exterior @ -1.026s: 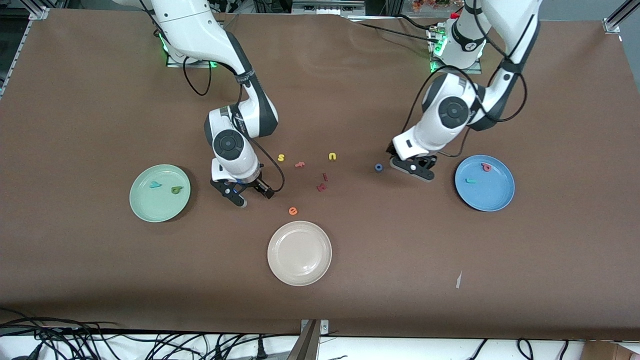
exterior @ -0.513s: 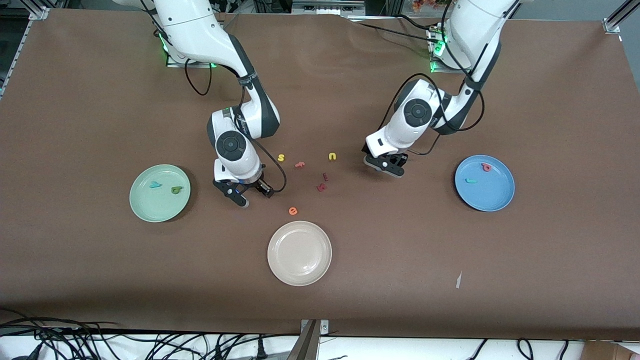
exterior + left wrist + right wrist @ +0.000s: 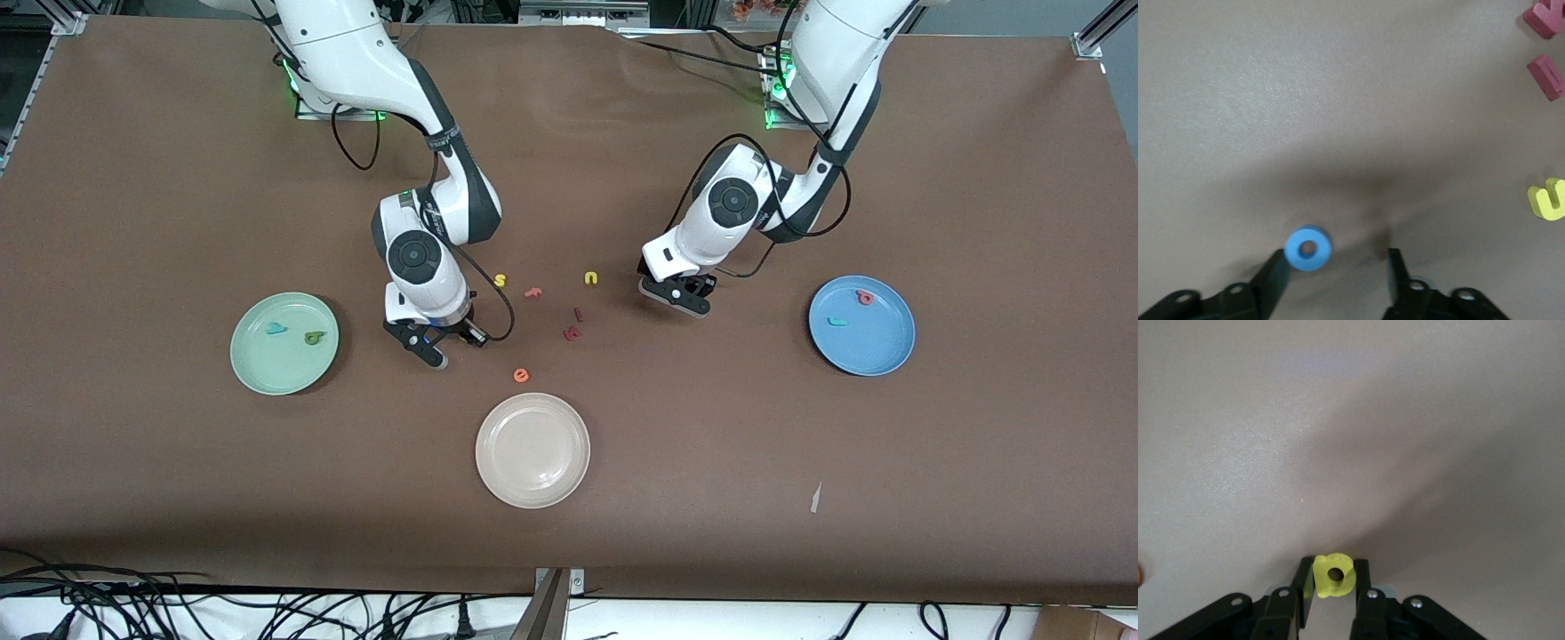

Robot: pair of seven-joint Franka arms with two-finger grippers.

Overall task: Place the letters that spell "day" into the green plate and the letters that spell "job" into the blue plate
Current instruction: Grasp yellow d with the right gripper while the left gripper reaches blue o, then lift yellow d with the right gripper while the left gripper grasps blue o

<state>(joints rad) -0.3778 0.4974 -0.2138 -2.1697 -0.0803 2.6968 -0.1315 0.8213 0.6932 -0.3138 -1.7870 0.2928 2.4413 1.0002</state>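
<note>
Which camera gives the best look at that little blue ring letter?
The left wrist view. There the blue "o" shows whole, hole and all, lying on the table against one finger of the left gripper, whose jaws stand open around it. In the front view that gripper hides it; the right wrist view does not show it.

White arms [image 3: 427, 258], black hands.

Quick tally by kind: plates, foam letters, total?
Round shallow plates, green, blue, cream-white: 3
Small foam letters in plates: 4
Small foam letters on brown table: 7
Yellow foam letter in right gripper: 1
Total: 15
</note>
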